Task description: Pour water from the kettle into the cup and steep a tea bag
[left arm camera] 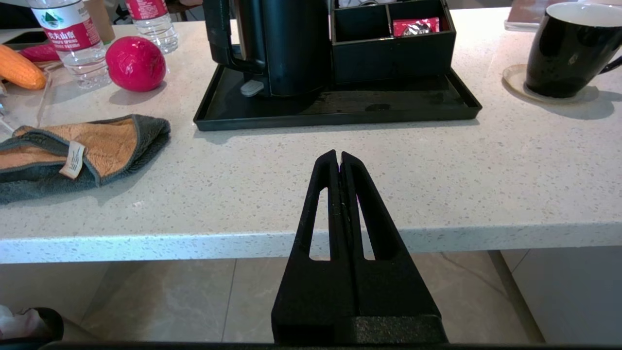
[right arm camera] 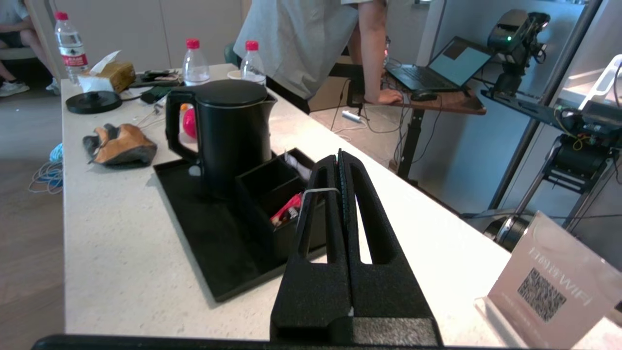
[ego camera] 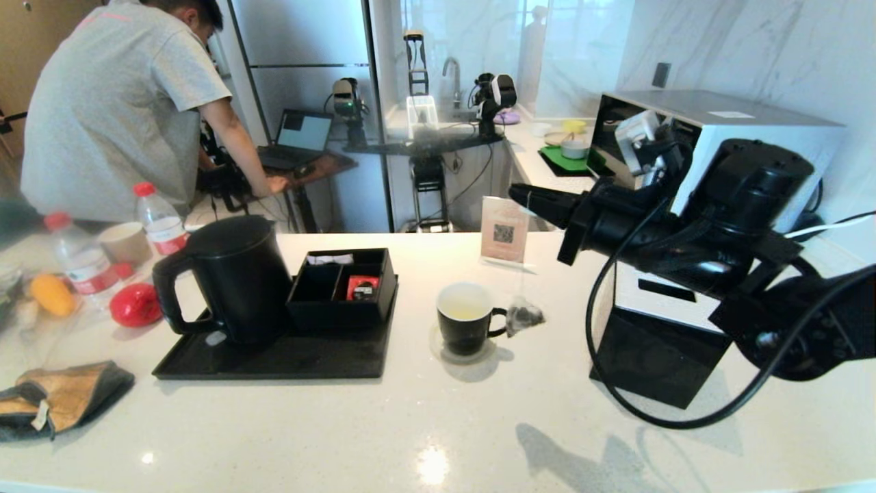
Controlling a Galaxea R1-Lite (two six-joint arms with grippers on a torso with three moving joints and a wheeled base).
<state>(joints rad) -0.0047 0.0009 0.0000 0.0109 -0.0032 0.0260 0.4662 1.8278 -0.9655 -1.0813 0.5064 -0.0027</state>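
Note:
The black kettle (ego camera: 236,277) stands with its lid on at the left end of a black tray (ego camera: 274,363). To its right, on a coaster, is the black cup (ego camera: 467,322) with pale water (ego camera: 465,309) inside. My right gripper (ego camera: 521,194) hovers above and to the right of the cup. It is shut on a thin white string (right arm camera: 318,190), and the tea bag (ego camera: 525,317) dangles from it just beside the cup's handle, outside the cup. My left gripper (left arm camera: 339,156) is shut and empty, low at the counter's front edge, out of the head view.
On the tray a black organiser box (ego camera: 342,287) holds a red packet (ego camera: 361,286). Water bottles (ego camera: 161,219), a red ball (ego camera: 135,305) and a folded cloth (ego camera: 61,397) lie to the left. A WiFi sign (ego camera: 504,236) and a black box (ego camera: 657,349) stand to the right. A person works behind the counter.

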